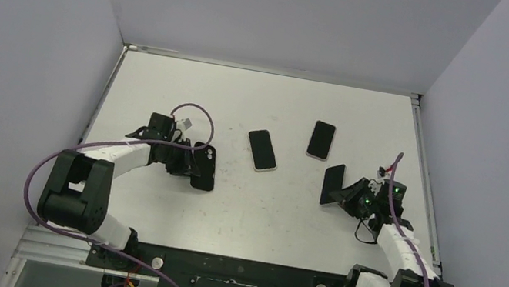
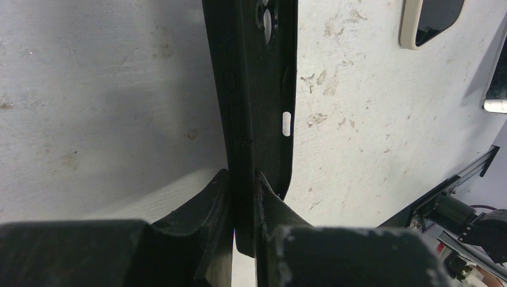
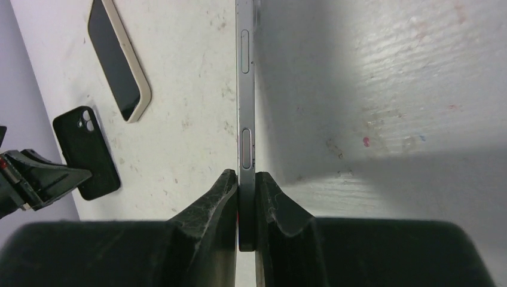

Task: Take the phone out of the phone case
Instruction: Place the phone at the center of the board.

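Observation:
My left gripper (image 1: 191,165) is shut on one edge of the black phone case (image 1: 205,168), left of the table's middle. In the left wrist view the case (image 2: 257,89) runs edge-on up from the gripper (image 2: 244,200), its camera cutout at the top. My right gripper (image 1: 349,195) is shut on the dark phone (image 1: 333,183) and holds it tilted on edge at the right. In the right wrist view the phone's (image 3: 246,89) thin metal side with buttons rises from the gripper (image 3: 246,194). Phone and case are well apart; the case (image 3: 86,149) lies far left there.
Two more phones in light cases lie at mid-table, one (image 1: 262,149) centre, one (image 1: 321,139) further back right. The first also shows in the wrist views (image 2: 430,21) (image 3: 118,60). White walls enclose the table on three sides.

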Available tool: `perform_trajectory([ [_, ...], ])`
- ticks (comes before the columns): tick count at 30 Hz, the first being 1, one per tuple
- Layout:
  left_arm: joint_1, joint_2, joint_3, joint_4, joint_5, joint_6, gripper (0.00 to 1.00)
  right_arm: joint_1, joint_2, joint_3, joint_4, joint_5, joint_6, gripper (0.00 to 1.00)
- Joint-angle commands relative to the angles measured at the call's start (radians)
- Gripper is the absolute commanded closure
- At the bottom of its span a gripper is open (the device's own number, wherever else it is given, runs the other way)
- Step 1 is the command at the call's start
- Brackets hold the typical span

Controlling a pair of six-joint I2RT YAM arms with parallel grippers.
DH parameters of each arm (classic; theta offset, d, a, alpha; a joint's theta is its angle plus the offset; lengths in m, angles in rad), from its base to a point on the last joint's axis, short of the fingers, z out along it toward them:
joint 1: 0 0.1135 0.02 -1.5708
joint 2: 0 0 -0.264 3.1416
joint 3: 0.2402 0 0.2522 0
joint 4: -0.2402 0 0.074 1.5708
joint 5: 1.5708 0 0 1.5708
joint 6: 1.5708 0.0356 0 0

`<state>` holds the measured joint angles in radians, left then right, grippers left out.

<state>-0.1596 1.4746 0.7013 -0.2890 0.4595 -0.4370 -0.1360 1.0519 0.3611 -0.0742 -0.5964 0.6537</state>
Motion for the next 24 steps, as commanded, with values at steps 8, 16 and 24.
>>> perform_trajectory([
  [8,0.014,0.038,0.041,-0.073,-0.026,0.07,0.93,-0.032,0.14,-0.011,-0.007,-0.052,-0.092,0.95],
  [16,0.021,0.031,0.056,-0.118,-0.119,0.09,0.67,-0.084,0.193,0.024,-0.086,0.015,-0.172,0.73],
  [24,0.02,0.024,0.061,-0.13,-0.145,0.092,0.49,-0.103,0.224,0.056,-0.144,0.067,-0.189,0.49],
])
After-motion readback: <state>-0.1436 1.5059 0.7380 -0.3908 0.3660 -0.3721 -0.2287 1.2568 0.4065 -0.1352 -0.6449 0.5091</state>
